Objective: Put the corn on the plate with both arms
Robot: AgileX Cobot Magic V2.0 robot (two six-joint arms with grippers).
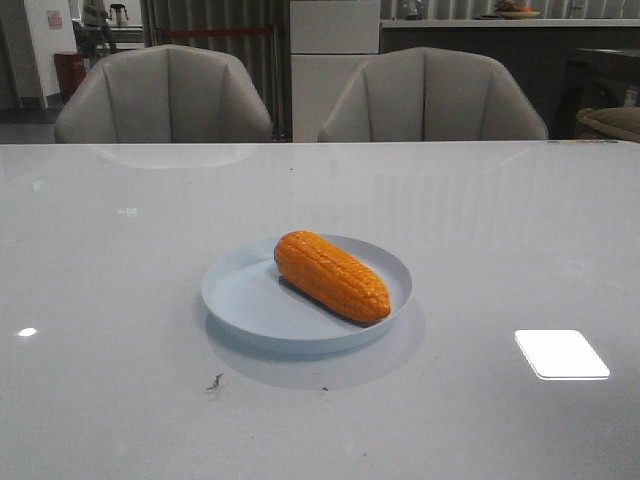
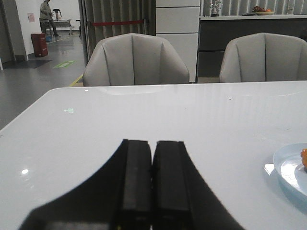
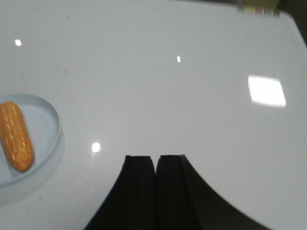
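The orange corn (image 1: 331,275) lies on the pale blue plate (image 1: 235,290) in the middle of the white table. No arm shows in the front view. In the left wrist view my left gripper (image 2: 153,142) is shut and empty above the bare table, with the plate's rim (image 2: 288,165) and a sliver of corn (image 2: 304,158) at the frame's edge. In the right wrist view my right gripper (image 3: 156,157) is shut and empty, apart from the plate (image 3: 48,129) and the corn (image 3: 17,135).
Two grey chairs (image 1: 165,95) (image 1: 432,97) stand behind the table's far edge. A bright light reflection (image 1: 561,353) lies on the tabletop at the right. Small dark specks (image 1: 215,382) sit in front of the plate.
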